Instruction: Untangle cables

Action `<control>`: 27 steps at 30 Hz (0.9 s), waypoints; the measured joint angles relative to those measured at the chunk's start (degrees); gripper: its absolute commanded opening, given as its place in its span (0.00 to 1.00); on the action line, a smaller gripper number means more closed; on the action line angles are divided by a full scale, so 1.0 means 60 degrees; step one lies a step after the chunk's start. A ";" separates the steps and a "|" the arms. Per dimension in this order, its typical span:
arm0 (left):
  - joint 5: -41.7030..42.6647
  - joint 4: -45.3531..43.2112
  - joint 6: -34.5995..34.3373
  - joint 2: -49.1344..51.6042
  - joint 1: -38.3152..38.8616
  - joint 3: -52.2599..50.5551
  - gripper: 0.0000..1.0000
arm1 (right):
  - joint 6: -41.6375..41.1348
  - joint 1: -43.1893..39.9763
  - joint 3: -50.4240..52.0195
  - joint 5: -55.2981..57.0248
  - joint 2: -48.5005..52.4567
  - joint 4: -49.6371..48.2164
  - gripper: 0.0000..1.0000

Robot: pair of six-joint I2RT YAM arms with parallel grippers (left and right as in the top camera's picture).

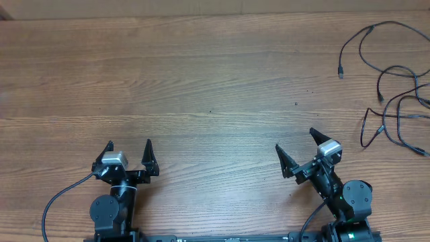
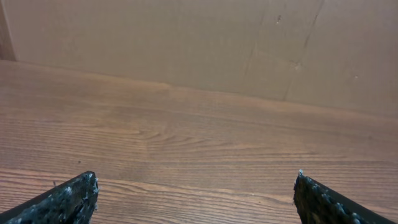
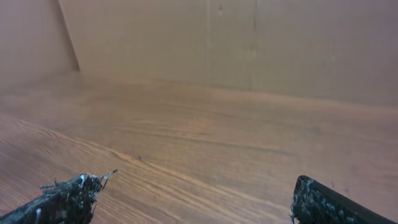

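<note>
The table (image 1: 201, 81) is the largest item: a flat top with a brown wood-grain finish, the grain running across in front of both pincers. In the wrist views a plain beige back panel (image 2: 186, 43) with a matte surface and faint vertical creases stands upright at the far edge of the table, ahead of the fingertips.

The left gripper (image 1: 129, 143) and the right gripper (image 1: 295, 138) sit at the near edge, well apart from each other. Each has two black, wedge-shaped fingers tapering to a point ahead of a silver-grey wrist block. The left finger surfaces (image 2: 68, 202) look rough and speckled, as do the right ones (image 3: 68, 196).

Both pincers are spread fully wide. Nothing lies between the fingers of either, only bare table surface, and they touch no object.

The cables (image 1: 400, 99) are thin black cords lying in loose, overlapping loops with small plug ends. They lie ahead of the right gripper and out to its right, well apart from it and farther still from the left gripper.
</note>
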State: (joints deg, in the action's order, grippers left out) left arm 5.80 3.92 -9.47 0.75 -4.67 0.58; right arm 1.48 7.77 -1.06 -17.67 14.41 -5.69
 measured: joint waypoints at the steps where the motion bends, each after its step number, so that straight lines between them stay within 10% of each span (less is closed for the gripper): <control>1: 0.0000 0.0000 0.0000 0.0000 0.0000 0.0000 1.00 | 0.0000 -0.0055 0.0000 0.0015 -0.0127 0.0168 1.00; 27: 0.0000 -0.0004 0.0000 0.0000 0.0000 -0.0004 1.00 | -0.0659 -0.0929 0.0000 0.2630 -0.2288 0.1803 1.00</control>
State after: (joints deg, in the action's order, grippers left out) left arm 5.80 3.90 -9.47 0.75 -4.67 0.56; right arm -2.48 2.20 -1.06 -1.89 0.69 5.13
